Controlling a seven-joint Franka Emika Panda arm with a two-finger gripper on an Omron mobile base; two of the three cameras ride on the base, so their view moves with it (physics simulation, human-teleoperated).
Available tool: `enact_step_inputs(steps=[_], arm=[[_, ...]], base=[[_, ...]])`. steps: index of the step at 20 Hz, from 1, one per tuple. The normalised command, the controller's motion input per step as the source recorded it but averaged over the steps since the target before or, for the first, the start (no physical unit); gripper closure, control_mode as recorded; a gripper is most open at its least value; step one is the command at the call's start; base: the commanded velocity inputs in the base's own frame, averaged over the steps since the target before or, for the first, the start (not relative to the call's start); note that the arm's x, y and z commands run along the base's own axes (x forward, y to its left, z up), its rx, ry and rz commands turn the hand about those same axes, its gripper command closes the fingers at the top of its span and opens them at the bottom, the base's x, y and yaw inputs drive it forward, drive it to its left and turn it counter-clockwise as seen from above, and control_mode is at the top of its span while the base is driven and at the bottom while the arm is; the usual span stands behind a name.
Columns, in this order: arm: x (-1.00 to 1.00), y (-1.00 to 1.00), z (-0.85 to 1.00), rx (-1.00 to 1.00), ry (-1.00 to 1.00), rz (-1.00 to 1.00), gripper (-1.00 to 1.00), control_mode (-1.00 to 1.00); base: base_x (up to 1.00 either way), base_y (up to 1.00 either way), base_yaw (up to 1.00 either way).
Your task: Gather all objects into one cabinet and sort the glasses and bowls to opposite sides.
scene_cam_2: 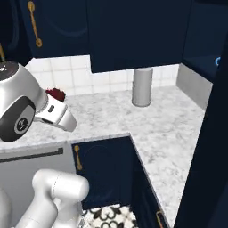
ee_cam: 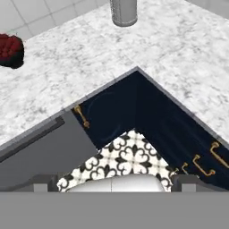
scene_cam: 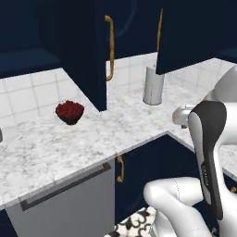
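Above counter corner [ee_cam: 147, 53], gripper [ee_cam: 115, 181] held spread wide, nothing grasped. Approach step judged underway; next, cups and bowls must be located.

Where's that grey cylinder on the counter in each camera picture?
Left base view: grey cylinder upper right of centre, against the tiled wall.
Right base view: just right of centre.
Hand view: top edge, cropped.
Shared landmark: the dark red bowl.
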Motion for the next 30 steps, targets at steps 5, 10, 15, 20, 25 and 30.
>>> enact_step_inputs(steps=[5, 10, 15, 20, 25, 30], arm=[[0.00, 0.00, 0.00, 0.00, 0.00, 0.00, -1.00, 1.00], [0.00, 0.00, 0.00, 0.00, 0.00, 0.00, -1.00, 1.00], [0.00, 0.00, 0.00, 0.00, 0.00, 0.00, -1.00, 1.00], [0.00, 0.00, 0.00, 0.00, 0.00, 0.00, -1.00, 1.00], [0.00, 0.00, 0.00, 0.00, 0.00, 0.00, -1.00, 1.00], [0.00, 0.00, 0.00, 0.00, 0.00, 0.00, -1.00, 1.00]], base=[[0.00, 0.00, 0.97], [0.00, -0.02, 1.00], [0.08, 0.05, 0.85], [0.48, 0.51, 0.03], [0.57, 0.89, -0.16], [0.34, 0.65, -0.37]])
